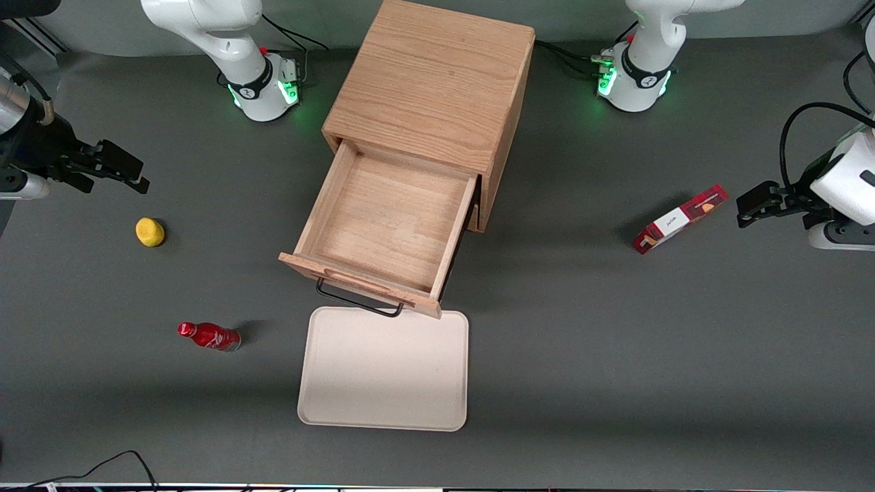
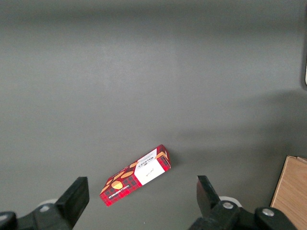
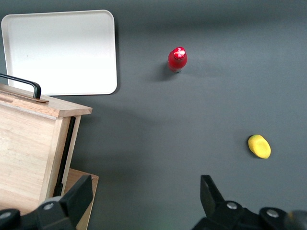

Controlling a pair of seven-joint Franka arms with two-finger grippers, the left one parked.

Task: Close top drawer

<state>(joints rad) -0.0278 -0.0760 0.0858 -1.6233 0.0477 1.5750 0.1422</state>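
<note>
The top drawer (image 1: 386, 219) of the oak cabinet (image 1: 437, 82) stands pulled far out, empty inside. Its front panel carries a rounded wooden ridge and a thin black wire handle (image 1: 355, 298). The drawer also shows in the right wrist view (image 3: 33, 143), with its handle (image 3: 24, 82). My right gripper (image 1: 126, 171) hangs open and empty above the table, well off toward the working arm's end, apart from the drawer. Its fingers (image 3: 211, 189) are spread wide over bare table in the wrist view.
A cream tray (image 1: 384, 372) lies just in front of the drawer, its edge under the handle. A red bottle (image 1: 208, 336) and a yellow lemon (image 1: 150, 231) sit toward the working arm's end. A red snack box (image 1: 679, 219) lies toward the parked arm's end.
</note>
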